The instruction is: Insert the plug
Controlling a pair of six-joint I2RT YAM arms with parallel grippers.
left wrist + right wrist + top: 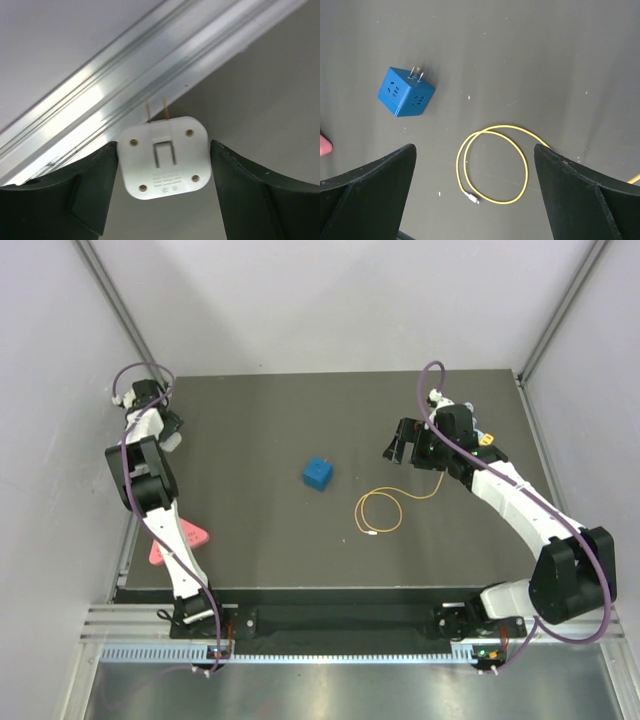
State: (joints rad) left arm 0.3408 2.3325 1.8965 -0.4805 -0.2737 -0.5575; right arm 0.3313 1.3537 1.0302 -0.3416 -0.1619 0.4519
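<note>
A thin yellow cable [380, 512] [492, 165] lies coiled in a loop right of centre, its small silver end [472, 198] free. Its other end runs under my right arm, and the yellow block plug shows just behind it. A blue socket cube [318, 474] [405, 93] with two metal prongs sits mid-table. My right gripper [397, 452] [474, 147] hovers open above the loop, holding nothing. My left gripper [170, 435] [164, 145] is at the far left edge, both fingers against the sides of a white two-prong adapter [164, 157].
A pink object [165, 548] [324, 145] lies near the left arm's base. An aluminium rail [125, 85] and grey walls border the dark table [260, 540]. A small yellow-orange bit [486, 439] shows behind the right arm.
</note>
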